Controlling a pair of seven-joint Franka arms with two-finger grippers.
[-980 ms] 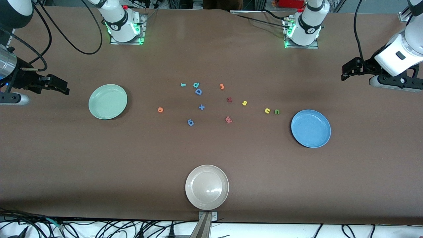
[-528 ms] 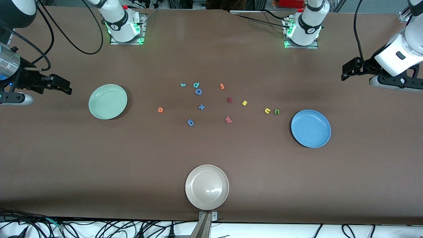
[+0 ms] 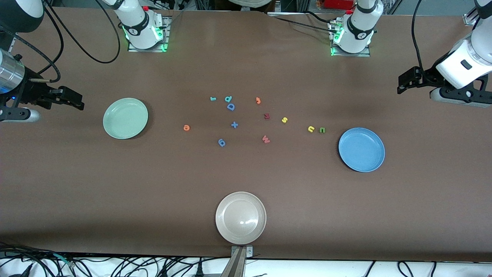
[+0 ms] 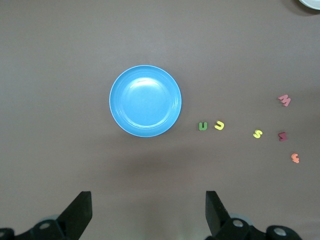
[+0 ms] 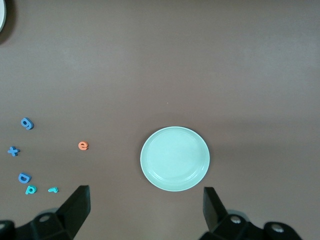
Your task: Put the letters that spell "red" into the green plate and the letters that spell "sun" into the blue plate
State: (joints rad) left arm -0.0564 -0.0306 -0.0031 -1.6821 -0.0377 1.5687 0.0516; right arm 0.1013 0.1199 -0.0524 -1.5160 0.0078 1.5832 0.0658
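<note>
The green plate (image 3: 125, 118) (image 5: 175, 158) lies toward the right arm's end of the table, the blue plate (image 3: 361, 149) (image 4: 145, 101) toward the left arm's end. Between them on the cloth lie the orange "e" (image 3: 186, 127), teal "d" (image 3: 228, 99), teal "r" (image 3: 213, 99), yellow "s" (image 3: 284, 120), yellow "u" (image 3: 311, 129) and dark green "n" (image 3: 322, 130). My right gripper (image 3: 80, 104) (image 5: 146, 190) hovers open and empty beside the green plate. My left gripper (image 3: 401, 87) (image 4: 148, 195) waits open and empty over the table's end past the blue plate.
Mixed among the letters are a blue "D" (image 3: 230, 107), an orange hooked piece (image 3: 258, 100), a dark red letter (image 3: 266, 116), a pink "W" (image 3: 265, 139), a blue plus (image 3: 234, 124) and a blue "6" shape (image 3: 221, 142). A beige plate (image 3: 240, 217) sits nearest the front camera.
My right gripper has shifted slightly toward the green plate. The left arm and all letters have stayed put.
</note>
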